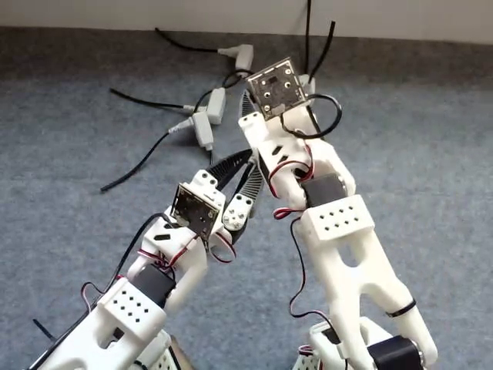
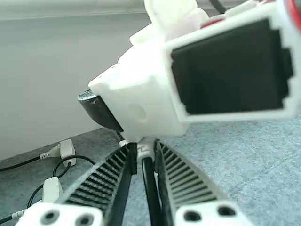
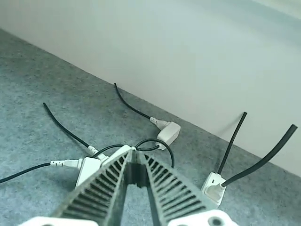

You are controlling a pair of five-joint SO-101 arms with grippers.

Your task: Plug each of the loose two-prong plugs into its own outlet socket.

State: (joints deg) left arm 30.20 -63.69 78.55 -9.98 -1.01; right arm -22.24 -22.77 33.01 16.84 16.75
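Observation:
Several white plugs on black cords lie on the grey carpet by the wall: one far plug (image 1: 243, 55) (image 3: 168, 133), two close together (image 1: 217, 104) (image 1: 202, 129), and one (image 3: 214, 186) with two cords rising from it. My right gripper (image 1: 245, 104) (image 3: 136, 159) is shut, with nothing between its fingers, and its tips are well above the carpet. My left gripper (image 1: 248, 160) (image 2: 142, 150) is shut on a black cable (image 2: 148, 188). It sits pressed up close under the right arm's white body (image 2: 141, 103).
The wall (image 3: 188, 56) runs along the far edge of the carpet. Loose cord ends trail left (image 1: 131, 99) (image 1: 123, 179). The two arms meet near the middle. Open carpet lies to the far left and right (image 1: 431, 139).

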